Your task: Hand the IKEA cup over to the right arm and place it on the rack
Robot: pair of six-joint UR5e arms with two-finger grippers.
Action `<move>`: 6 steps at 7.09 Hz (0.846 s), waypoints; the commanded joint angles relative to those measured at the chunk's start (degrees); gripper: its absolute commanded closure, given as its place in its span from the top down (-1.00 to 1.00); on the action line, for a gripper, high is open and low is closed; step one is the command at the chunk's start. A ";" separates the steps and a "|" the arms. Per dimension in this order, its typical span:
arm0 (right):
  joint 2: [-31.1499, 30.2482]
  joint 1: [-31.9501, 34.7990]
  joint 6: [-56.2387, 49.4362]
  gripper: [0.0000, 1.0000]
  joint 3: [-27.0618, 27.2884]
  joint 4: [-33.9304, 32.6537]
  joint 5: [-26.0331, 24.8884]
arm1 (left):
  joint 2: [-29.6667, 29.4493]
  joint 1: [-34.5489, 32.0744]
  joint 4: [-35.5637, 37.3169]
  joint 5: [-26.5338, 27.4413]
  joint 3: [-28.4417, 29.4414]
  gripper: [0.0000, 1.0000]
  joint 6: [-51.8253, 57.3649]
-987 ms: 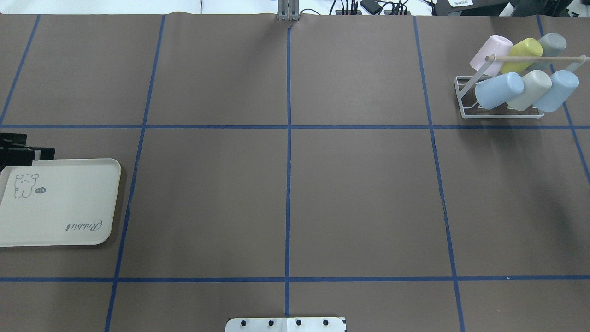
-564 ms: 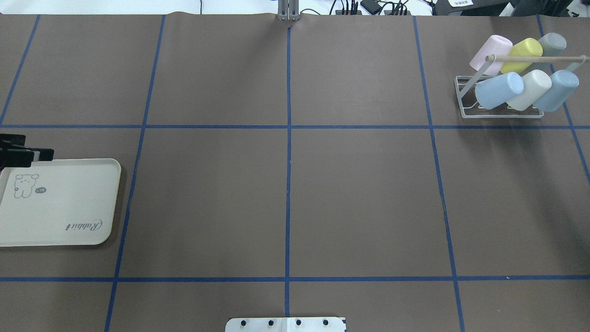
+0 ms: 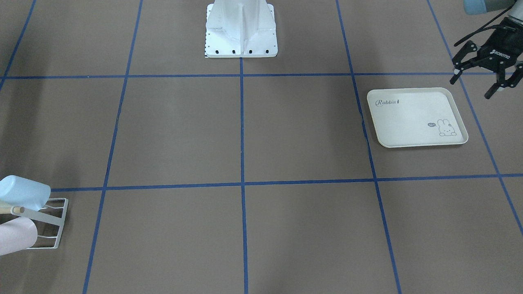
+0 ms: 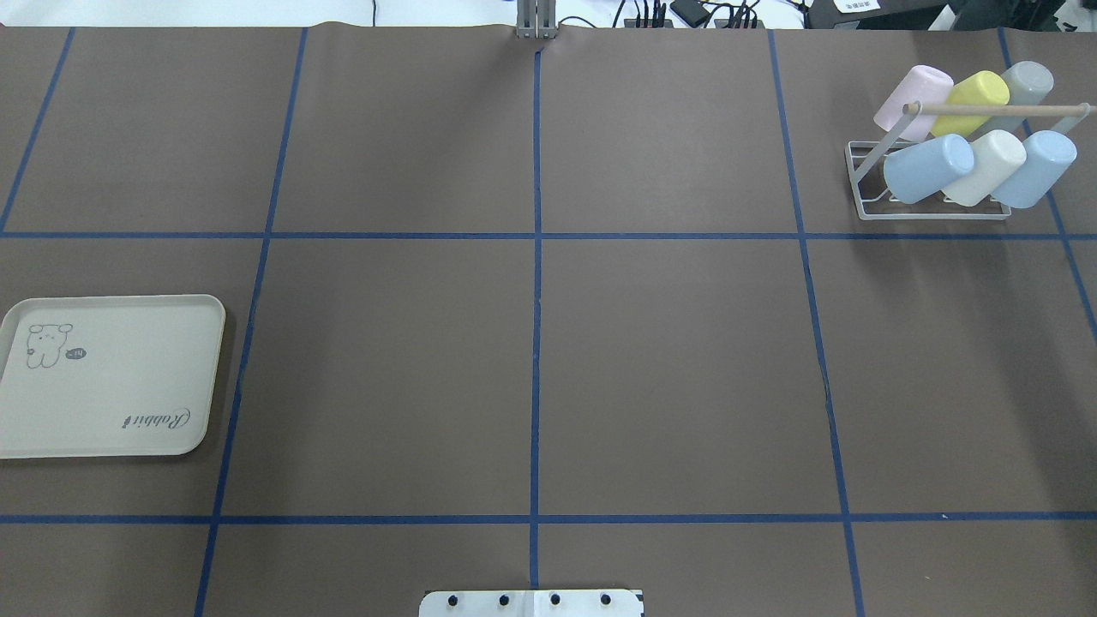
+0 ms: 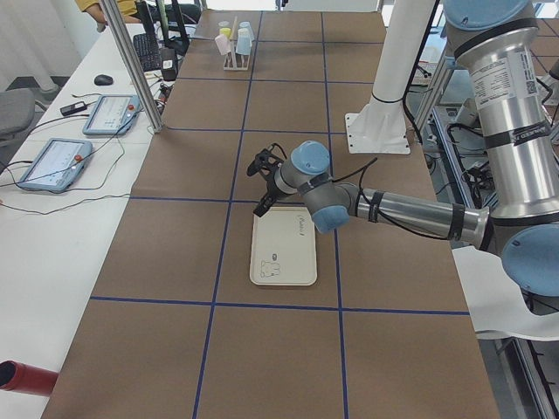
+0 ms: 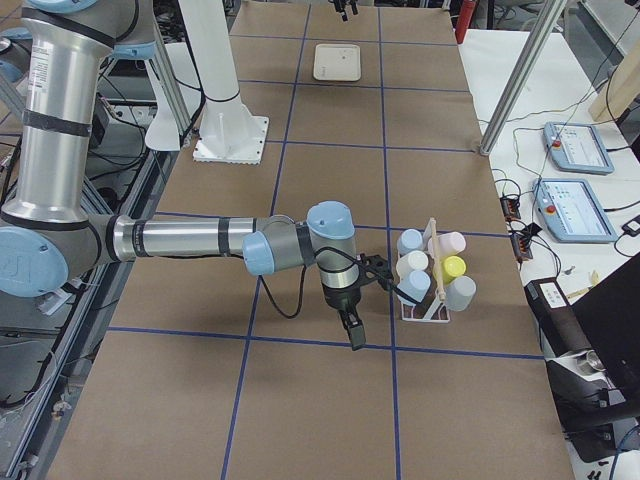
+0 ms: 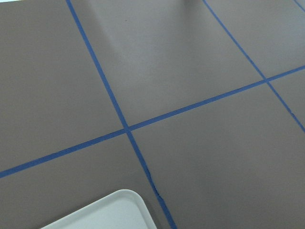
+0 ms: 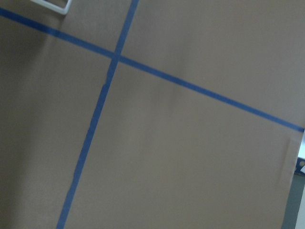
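Several pastel IKEA cups (image 4: 928, 167) lean upside down on the white wire rack (image 4: 926, 217) at the table's far right, under its wooden dowel (image 4: 1003, 110). A blue cup (image 3: 22, 192) and a pink one (image 3: 16, 236) show at the rack (image 3: 61, 222) in the front-facing view. My left gripper (image 3: 471, 89) hovers open and empty just off the cream tray (image 3: 408, 122). The right arm's gripper (image 6: 352, 335) hangs close beside the rack (image 6: 425, 312) with no cup in it; it is open. Neither gripper shows in the overhead view.
The rabbit-print tray (image 4: 111, 386) lies bare at the left edge; its corner (image 7: 109, 214) shows in the left wrist view. The white robot base (image 3: 241, 32) stands at the near middle. Blue tape lines grid the brown table.
The left gripper, seen earlier at the overhead view's left edge above the tray, has drawn back out of that view. The shadow over the rack's cups has lifted.
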 commanded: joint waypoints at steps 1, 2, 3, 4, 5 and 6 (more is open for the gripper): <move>0.84 0.84 0.29 0.99 -0.19 -9.04 6.43 | 2.90 -7.10 7.59 -0.14 1.42 1.00 14.07; 0.94 2.07 0.30 0.99 -0.19 -11.43 10.22 | 2.21 -11.05 16.27 0.30 1.94 1.00 14.82; 0.94 3.39 0.38 0.99 -0.19 -12.50 12.26 | 2.03 -11.53 25.49 0.04 2.03 1.00 14.83; 0.94 4.27 0.38 0.99 -0.28 -13.64 13.32 | 1.94 -14.14 30.46 -0.14 1.60 1.00 15.01; 0.94 5.06 0.30 0.99 -0.10 -13.13 13.50 | 2.63 -18.78 30.51 -0.23 1.07 1.00 17.97; 0.76 5.07 0.12 0.99 -0.10 -13.13 13.16 | 2.81 -21.96 31.47 -0.23 1.85 1.00 23.22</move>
